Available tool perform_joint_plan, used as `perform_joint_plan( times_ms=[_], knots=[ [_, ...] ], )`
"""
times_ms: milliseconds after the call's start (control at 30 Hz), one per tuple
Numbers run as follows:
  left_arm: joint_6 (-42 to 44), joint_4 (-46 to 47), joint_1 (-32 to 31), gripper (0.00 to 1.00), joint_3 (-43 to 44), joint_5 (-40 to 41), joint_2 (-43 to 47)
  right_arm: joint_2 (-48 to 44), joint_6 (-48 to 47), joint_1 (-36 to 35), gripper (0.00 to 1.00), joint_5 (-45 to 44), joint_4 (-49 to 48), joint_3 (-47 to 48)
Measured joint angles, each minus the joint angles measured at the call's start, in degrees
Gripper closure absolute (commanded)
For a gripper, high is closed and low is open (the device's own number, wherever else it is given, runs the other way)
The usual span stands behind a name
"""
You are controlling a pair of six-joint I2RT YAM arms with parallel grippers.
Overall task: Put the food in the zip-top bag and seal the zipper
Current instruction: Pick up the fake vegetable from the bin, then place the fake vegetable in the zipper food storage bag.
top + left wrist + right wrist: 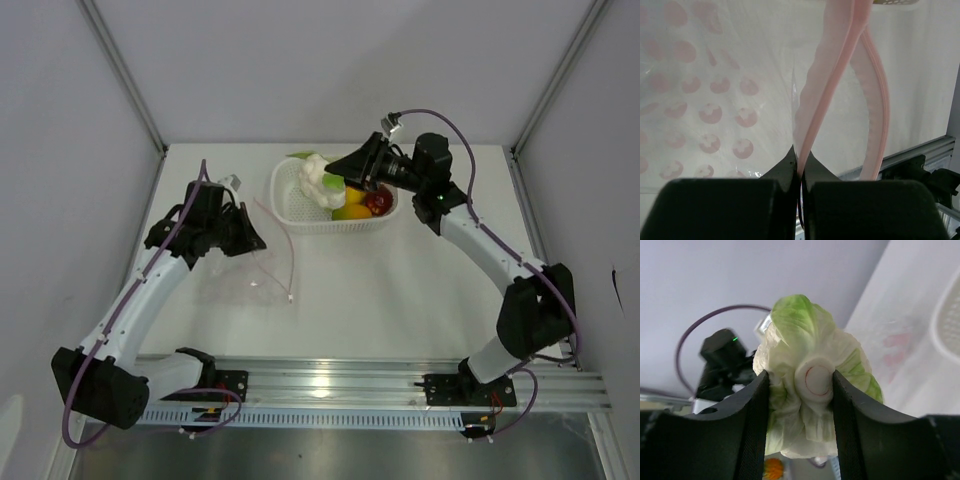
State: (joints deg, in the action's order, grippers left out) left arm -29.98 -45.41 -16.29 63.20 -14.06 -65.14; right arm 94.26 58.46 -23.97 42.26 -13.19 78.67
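Top view: one white basket (300, 222) sits far centre with a dark red apple (378, 201) and yellow-orange fruit (352, 208) in it. The right gripper (338, 175) holds one leafy vegetable (318, 180) over the basket's left half. One zip-top bag (235, 280) lies to the left.

Left wrist view: the left gripper (801, 167) pinches the pink zipper (825, 100), its jaws tight together.

Right wrist view: the half-spread jaws clamp the vegetable's sides.

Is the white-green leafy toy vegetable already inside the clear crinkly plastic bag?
No, the white-green leafy toy vegetable is clamped in the right gripper, bare, with no plastic around it.
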Motion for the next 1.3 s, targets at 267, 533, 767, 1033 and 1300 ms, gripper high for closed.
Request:
perform_joint_plan(
  times_ms=[267, 533, 767, 1033, 1300],
  knots=[
    [-0.46, 2.38, 0.31, 1.0, 0.02, -1.38, -1.25, -13.64, 14.29, -8.15, 1.0, -4.11, -11.63, -15.37],
    [-1.75, 5.46, 0.35, 0.99, 0.02, -3.91, -1.81, -18.12, 20.68, -17.55, 1.0, -18.75, -16.85, -27.98],
    [-2.6, 6.97, 0.35, 0.99, -0.2, -5.6, -1.73, -18.01, 22.88, -19.32, 1.0, -25.68, -22.03, -28.85],
    [-2.86, 7.23, 0.35, 0.99, -0.24, -5.9, -1.64, -15.74, 24.37, -22.51, 1.0, -29.24, -24.04, -28.89],
    [-3.02, 7.19, 0.35, 0.99, -0.24, -6.16, -0.85, -13.05, 24.74, -24.46, 1.0, -31.78, -22.6, -28.89]
  ],
)
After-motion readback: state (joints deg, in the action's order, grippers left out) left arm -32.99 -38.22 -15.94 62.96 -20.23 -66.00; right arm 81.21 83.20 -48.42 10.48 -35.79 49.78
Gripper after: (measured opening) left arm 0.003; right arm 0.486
